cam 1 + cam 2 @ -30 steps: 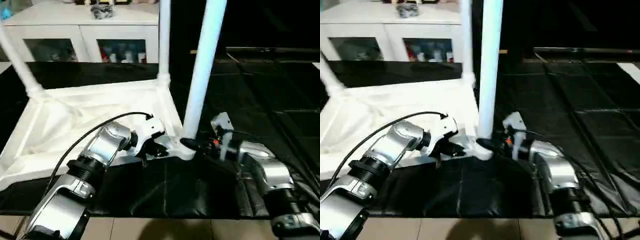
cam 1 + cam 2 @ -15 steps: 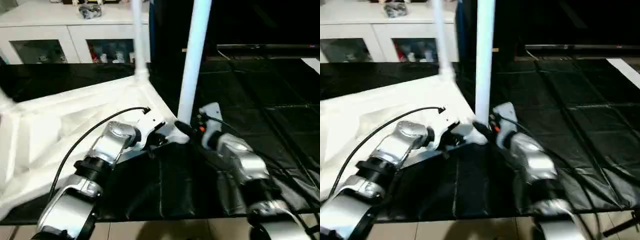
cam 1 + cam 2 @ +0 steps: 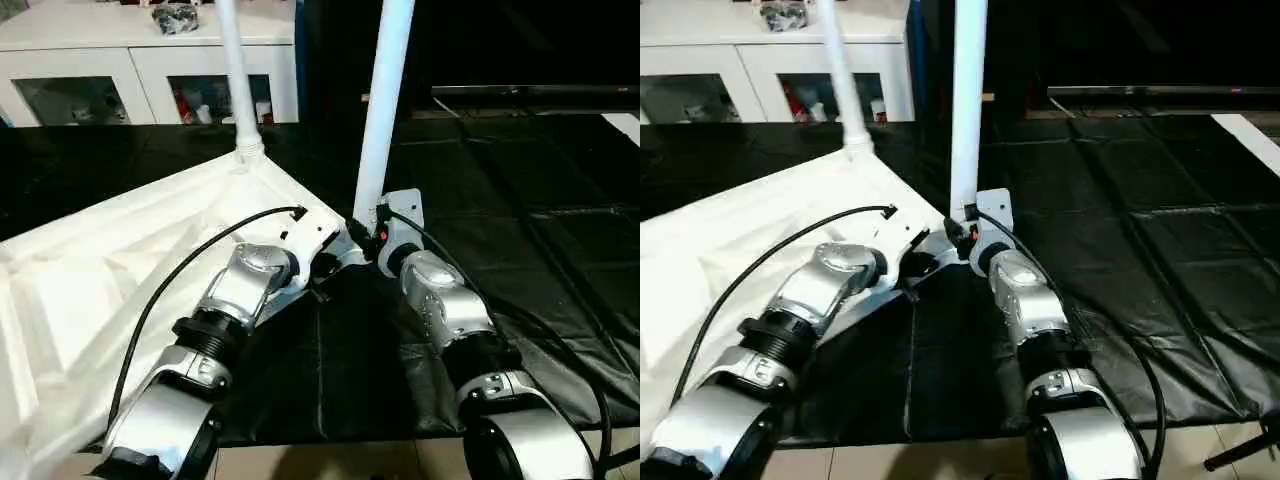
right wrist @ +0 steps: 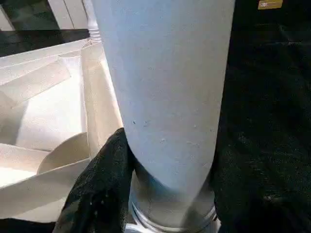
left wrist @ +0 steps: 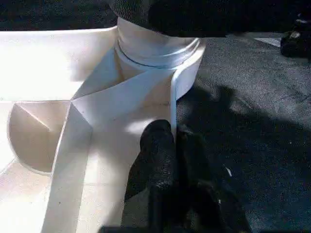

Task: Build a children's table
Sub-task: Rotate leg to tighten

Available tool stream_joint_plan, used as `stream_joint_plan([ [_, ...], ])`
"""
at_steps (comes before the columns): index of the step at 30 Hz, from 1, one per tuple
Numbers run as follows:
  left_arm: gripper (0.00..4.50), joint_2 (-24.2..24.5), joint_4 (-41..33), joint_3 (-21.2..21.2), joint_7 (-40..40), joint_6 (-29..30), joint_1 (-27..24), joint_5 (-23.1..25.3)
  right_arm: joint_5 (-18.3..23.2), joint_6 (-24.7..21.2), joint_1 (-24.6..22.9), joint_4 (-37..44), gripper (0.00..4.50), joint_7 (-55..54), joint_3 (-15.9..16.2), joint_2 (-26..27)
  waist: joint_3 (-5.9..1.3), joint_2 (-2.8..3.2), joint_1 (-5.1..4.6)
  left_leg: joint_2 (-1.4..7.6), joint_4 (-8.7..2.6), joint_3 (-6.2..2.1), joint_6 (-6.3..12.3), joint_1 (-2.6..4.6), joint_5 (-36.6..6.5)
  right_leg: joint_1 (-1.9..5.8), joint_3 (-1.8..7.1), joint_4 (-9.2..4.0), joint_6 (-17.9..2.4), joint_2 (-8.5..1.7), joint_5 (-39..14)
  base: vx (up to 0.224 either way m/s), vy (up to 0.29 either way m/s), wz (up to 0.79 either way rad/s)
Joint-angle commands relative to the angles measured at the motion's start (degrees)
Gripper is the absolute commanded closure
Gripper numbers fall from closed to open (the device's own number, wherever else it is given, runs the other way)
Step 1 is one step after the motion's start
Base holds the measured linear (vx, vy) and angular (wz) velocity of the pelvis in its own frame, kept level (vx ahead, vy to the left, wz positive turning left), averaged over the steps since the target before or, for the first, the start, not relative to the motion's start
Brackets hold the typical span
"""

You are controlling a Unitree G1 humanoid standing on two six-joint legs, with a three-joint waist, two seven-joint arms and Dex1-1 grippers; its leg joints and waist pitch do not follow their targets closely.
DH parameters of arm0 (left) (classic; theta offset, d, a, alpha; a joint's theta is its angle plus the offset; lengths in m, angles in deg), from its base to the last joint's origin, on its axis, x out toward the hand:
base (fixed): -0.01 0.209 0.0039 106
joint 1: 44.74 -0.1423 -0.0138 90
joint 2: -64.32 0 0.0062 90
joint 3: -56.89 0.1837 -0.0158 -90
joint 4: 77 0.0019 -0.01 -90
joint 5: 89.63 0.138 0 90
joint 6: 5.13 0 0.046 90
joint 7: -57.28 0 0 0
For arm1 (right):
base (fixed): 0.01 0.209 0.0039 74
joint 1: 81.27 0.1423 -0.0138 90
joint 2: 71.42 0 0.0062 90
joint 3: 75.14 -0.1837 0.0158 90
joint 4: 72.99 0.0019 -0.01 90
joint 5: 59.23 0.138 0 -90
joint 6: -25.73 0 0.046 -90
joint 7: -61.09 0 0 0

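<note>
Nearest the robot, the left gripper (image 5: pixel 167 145) is pinching the thin side rim of the white plastic rectangular table top (image 3: pixel 90 290), which is lying ribbed underside up on the black-covered table. The right gripper (image 4: pixel 165 174) is clamping the base of the white tapered round leg (image 3: pixel 383 95) standing in the near corner socket. Farther off, a second white leg (image 3: pixel 234 75) is rising from the far corner. The plastic is probably light, stiff and slippery; low grips near sockets look safest.

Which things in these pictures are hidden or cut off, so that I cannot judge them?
- Near leg: its upper end is cut off by the top edge in the head views.
- Far leg: likewise cut off at the top.
- Tabletop: its left part runs past the picture edge.
- Cabinet contents: too small behind the glass.
- Near socket: its far side is hidden by the leg.
</note>
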Motion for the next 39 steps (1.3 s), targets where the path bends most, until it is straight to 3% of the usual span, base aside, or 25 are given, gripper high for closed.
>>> stream_joint_plan([
  [1, 4.5, -3.45, -1.65, 1.55, -1.3, -1.77, 1.71, -2.62, 1.5, -2.12, 0.11, -4.05, 1.98, 1.41, 1.32, 3.19, -3.49, -0.52, 0.64, 0.69, -4.05, 0.01, 4.72, -0.65, -10.7, 3.41, 2.62, -3.88, -12.5, -2.44, -16.35, 0.0, 0.0, 0.0],
  [6, 4.5, -1.58, -0.06, 1.59, -1.73, -3.25, 1.74, -1.41, 1.82, -0.38, -1.13, -2.56, 1.53, 4.33, 0.88, 0.85, -3.66, -0.43, 1.09, 0.75, -3.97, 0.04, 5.11, -0.63, -9.63, 3.48, 2.69, -3.63, -12.93, -2.38, -14.2, 0.0, 0.0, 0.0],
  [9, 4.5, -0.57, -0.15, 1.67, -2.89, -3.76, 1.4, -1.26, 2.54, -1.65, -3.59, 1.47, 1.24, 9.96, 2.07, -1.25, -3.67, -0.44, 1.4, 0.82, -3.89, 0.11, 5.88, -0.65, -8.73, 3.6, 2.72, -3.44, -13.41, -2.35, -12.35, 0.0, 0.0, 0.0],
  [14, 4.5, 3.15, -1.6, 3.72, -10.59, -6.71, -0.04, -1.61, 6.2, -4.39, -11.25, 13.92, 0.91, 26.42, 3.39, -11.89, -3.85, -0.64, 2.79, 0.92, -3.59, 0.17, 8.22, -0.69, -6.38, 3.91, 2.82, -3.08, -13.83, -2.36, -8.92, 0.0, 0.0, 0.0],
  [20, 4.5, 5.99, -3.02, 6.43, -18.03, -9.61, -1.44, -1.66, 9.02, -6.02, -13.98, 18.64, 0.41, 37.74, 2.04, -21.22, -3.62, -0.75, 3.87, 1.16, -3.67, 0.39, 7.27, -0.24, -8.29, 3.47, 2.98, -3.55, -13.48, -2.45, -12.84, 0.0, 0.0, 0.0],
  [24, 4.5, 7.93, -3.75, 8.11, -23.03, -12.0, -1.88, -2.15, 10.75, -7.31, -15.15, 21.16, 0.11, 44.87, 2.57, -25.87, -3.67, -0.67, 4.26, 1.1, -3.72, 0.27, 6.93, -0.44, -8.28, 3.61, 2.86, -3.4, -13.26, -2.38, -12.78, 0.0, 0.0, 0.0],
  [25, 4.5, 8.66, -4.01, 8.61, -24.86, -12.9, -1.97, -2.31, 11.55, -8.02, -15.51, 22.23, 0.05, 47.63, 3.09, -27.25, -3.86, -0.69, 4.76, 1.18, -3.57, 0.29, 7.32, -0.27, -7.51, 3.65, 2.9, -3.2, -13.54, -2.42, -11.44, 0.0, 0.0, 0.0],
  [28, 4.5, 10.32, -4.69, 9.66, -29.2, -15.0, -2.1, -2.63, 12.79, -9.14, -16.16, 24.44, 0.05, 54.12, 4.87, -30.04, -3.89, -0.73, 5.05, 1.28, -3.46, 0.29, 7.99, -0.53, -6.25, 3.7, 2.79, -2.86, -14.06, -2.28, -9.3, 0.0, 0.0, 0.0],
  [32, 4.5, 13.0, -6.91, 11.79, -37.26, -17.78, -2.68, -3.76, 13.45, -9.46, -16.13, 26.11, 0.05, 61.51, 8.23, -32.35, -3.96, -0.8, 5.73, 1.47, -3.46, 0.31, 8.15, -0.46, -6.24, 3.65, 2.82, -2.78, -14.02, -2.47, -10.1, 0.0, 0.0, 0.0],
  [35, 4.5, 13.95, -7.97, 12.82, -39.97, -18.33, -2.91, -3.99, 12.63, -8.53, -15.42, 25.39, 0.05, 62.34, 9.14, -32.14, -3.97, -0.6, 6.52, 1.74, -3.54, 0.47, 6.97, 0.17, -6.3, 3.1, 3.01, -2.69, -14.72, -2.47, -9.73, 0.0, 0.0, 0.0],
  [39, 4.5, 15.02, -8.65, 14.26, -42.95, -19.65, -3.03, -4.05, 11.53, -7.3, -14.06, 23.93, 0.05, 63.37, 10.53, -31.52, -3.89, -0.72, 6.78, 1.7, -3.67, 0.5, 5.98, 0.07, -7.11, 3.15, 3.09, -2.52, -14.58, -2.44, -10.18, 0.0, 0.0, 0.0],
])
